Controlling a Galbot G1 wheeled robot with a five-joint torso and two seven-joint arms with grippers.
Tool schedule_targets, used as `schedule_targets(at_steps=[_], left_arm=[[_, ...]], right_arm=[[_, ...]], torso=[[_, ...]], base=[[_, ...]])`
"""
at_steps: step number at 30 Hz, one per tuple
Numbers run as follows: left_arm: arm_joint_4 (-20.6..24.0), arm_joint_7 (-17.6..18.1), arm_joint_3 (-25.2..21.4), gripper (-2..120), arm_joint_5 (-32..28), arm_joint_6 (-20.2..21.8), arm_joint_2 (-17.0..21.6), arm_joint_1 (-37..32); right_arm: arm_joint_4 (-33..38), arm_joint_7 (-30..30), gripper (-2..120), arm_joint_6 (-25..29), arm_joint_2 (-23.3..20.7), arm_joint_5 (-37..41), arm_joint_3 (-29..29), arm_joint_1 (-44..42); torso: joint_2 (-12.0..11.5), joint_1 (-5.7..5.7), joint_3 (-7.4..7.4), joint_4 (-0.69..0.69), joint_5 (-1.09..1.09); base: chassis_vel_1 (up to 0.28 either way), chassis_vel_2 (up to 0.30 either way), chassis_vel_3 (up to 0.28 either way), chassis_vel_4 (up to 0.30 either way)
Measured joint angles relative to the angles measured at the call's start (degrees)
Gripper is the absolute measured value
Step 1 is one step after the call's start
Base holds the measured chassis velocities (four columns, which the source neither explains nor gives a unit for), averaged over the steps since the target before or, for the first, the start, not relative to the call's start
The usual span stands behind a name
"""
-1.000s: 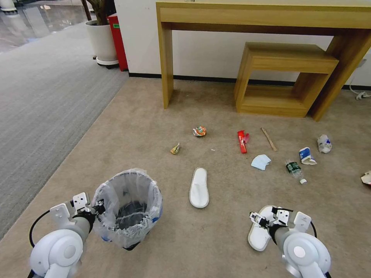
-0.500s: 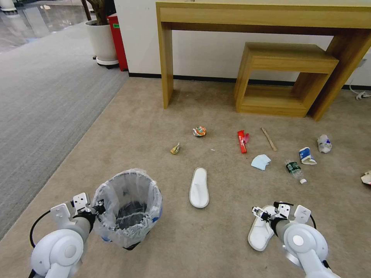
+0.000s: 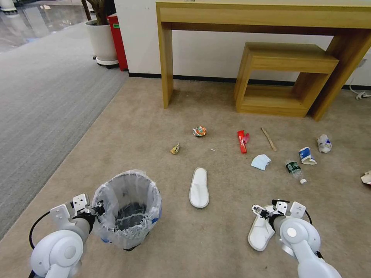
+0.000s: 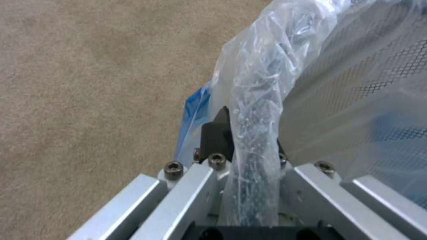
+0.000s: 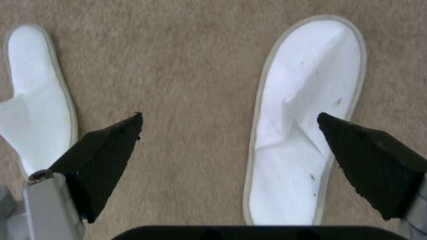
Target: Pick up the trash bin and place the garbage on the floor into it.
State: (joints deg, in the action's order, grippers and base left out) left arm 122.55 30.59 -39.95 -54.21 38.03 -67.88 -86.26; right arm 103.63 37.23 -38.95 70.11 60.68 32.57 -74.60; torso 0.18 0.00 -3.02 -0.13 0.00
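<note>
L gripper [image 3: 98, 208], near left, is clenched on the rim of the trash bin [image 3: 129, 210]: in the L wrist view its black finger [image 4: 216, 133] presses the bunched bag [image 4: 253, 133] against the rim, w/ mesh wall beside it. Bin is upright, mouth open, over the beige floor [image 3: 162, 108].

R gripper [image 3: 266, 210], near right, hovers over the near slipper [image 3: 259, 231], jaws spread wide, nothing between them. R wrist view: one fingertip [image 5: 126, 125] over bare carpet, the other over the edge of that slipper [image 5: 307, 123]; the second slipper [image 5: 35, 96] lies off to the side, apart.

Farther out: second slipper [image 3: 199, 188] lies between bin and R gripper. Beyond it, crushed can [image 3: 199, 131], small yellow scrap [image 3: 175, 148], red wrapper [image 3: 242, 141], wooden stick [image 3: 268, 139], blue mask [image 3: 261, 161], bottle [image 3: 295, 169], two crumpled cups [image 3: 307, 156] — all on the carpet, well apart from bin. Wooden table [image 3: 262, 19] at far wall.
</note>
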Motion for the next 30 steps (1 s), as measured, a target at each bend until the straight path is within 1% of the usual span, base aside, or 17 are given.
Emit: schedule_targets(at_steps=[5, 23, 30], left_arm=[[-0.05, 0.00, -0.04, 1, -0.02, 0.00, -0.07, 0.00], [-0.27, -0.03, -0.16, 1, -0.25, -0.02, 0.27, -0.22], [-0.28, -0.11, -0.31, 1, -0.36, -0.10, 0.49, -0.31]], right_arm=[[-1.68, -0.66, 100, 0.29, -0.02, -0.72, -0.12, 1.54], [-6.25, -2.71, 100, 1.64, 0.45, -3.28, 0.31, 2.58], [-9.37, -4.54, 100, 2.46, 0.43, -5.48, -0.01, 3.75]], torso=[[0.00, 0.00, 0.00, 0.00, 0.00], [0.00, 0.00, 0.00, 0.00, 0.00], [0.00, 0.00, 0.00, 0.00, 0.00]], base=[[0.000, 0.000, 0.000, 0.000], [0.000, 0.000, 0.000, 0.000], [0.000, 0.000, 0.000, 0.000]])
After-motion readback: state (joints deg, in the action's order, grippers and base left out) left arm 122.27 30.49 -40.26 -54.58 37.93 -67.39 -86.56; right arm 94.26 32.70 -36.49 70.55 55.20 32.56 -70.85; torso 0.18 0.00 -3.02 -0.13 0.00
